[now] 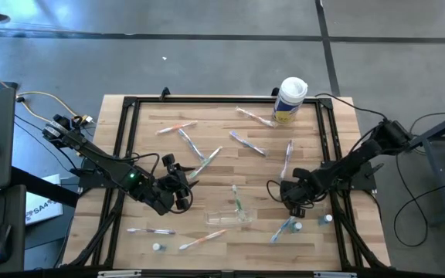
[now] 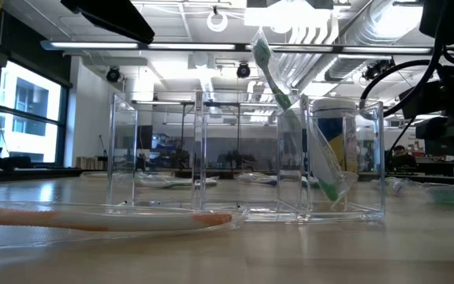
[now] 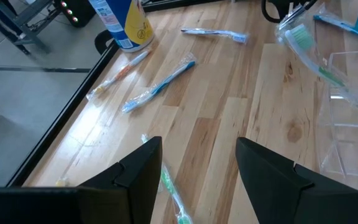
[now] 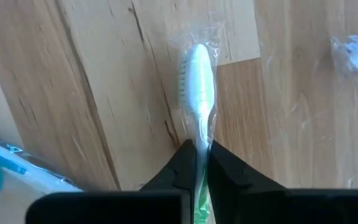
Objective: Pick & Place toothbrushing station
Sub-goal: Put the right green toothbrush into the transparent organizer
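Observation:
The toothbrushing station, a clear plastic holder with several compartments [image 1: 227,215] [image 2: 247,158], stands near the table's front middle. One green wrapped toothbrush [image 2: 294,110] leans in it, its head up. My right gripper [image 1: 290,201] [image 4: 201,149] points down, to the right of the holder, shut on a wrapped white-headed toothbrush [image 4: 196,81]. My left gripper [image 1: 181,188] [image 3: 197,155] hovers open left of the holder, above a green wrapped toothbrush [image 3: 168,186] that lies on the wood. My right gripper pinches the wrapped toothbrush at its neck [image 4: 199,138], just below the white head, between its two fingers. The fingers come from above and point down, one on each side of the brush. The head lies against the wooden table top.
Several more wrapped toothbrushes lie scattered on the wood [image 1: 188,143] [image 1: 247,143] [image 1: 202,240] [image 1: 284,227]. A white canister with a yellow label [image 1: 290,99] stands at the far edge. Small white-capped tubes [image 1: 157,247] [image 1: 327,219] lie near the front. A black frame [image 1: 122,139] borders the table.

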